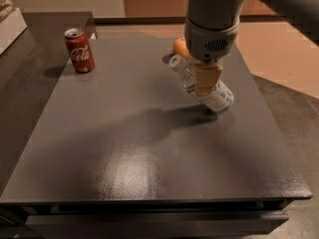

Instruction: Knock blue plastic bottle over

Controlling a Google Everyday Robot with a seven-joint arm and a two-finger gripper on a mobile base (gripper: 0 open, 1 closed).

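Observation:
The blue plastic bottle (220,98) is clear with a white cap and a blue-and-white label. It stands steeply tilted on the right half of the dark table (124,148), cap pointing up and to the left, base low at the right. My gripper (206,82) hangs from the grey arm directly in front of the bottle's middle and overlaps it. The bottle's middle is hidden behind the gripper.
A red cola can (79,50) stands upright at the table's far left corner. An orange fruit (180,47) lies just behind the bottle's cap. A lower dark counter runs along the left, and the floor lies to the right.

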